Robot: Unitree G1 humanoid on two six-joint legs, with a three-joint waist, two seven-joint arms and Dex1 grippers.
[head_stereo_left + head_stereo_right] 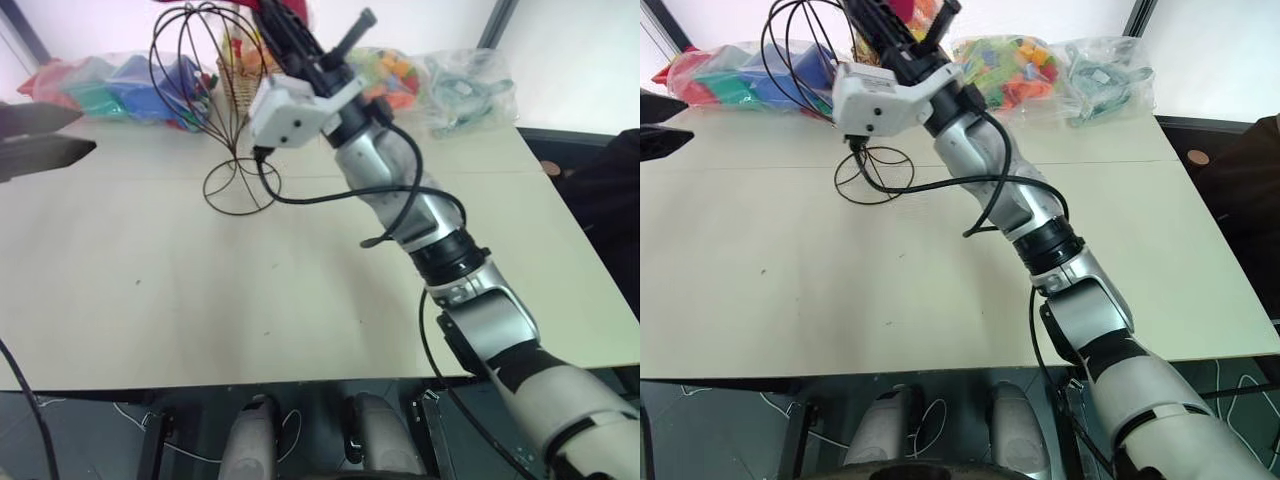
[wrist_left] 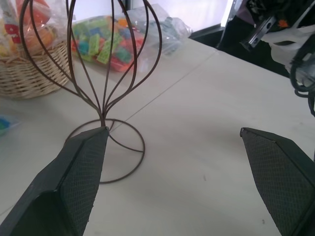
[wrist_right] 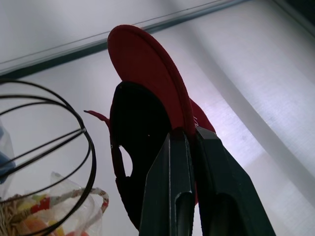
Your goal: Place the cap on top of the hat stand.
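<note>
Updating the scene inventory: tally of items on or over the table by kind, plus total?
cap: 1 (held in the right pincer)
hat stand: 1
wicker basket: 1
plastic bags of coloured items: 3, as far as I can tell
Total: 6

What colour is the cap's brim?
Dark red; the cap shows best in the right wrist view.

Red cap (image 3: 147,64) — dark wire hat stand (image 2: 106,73)
</note>
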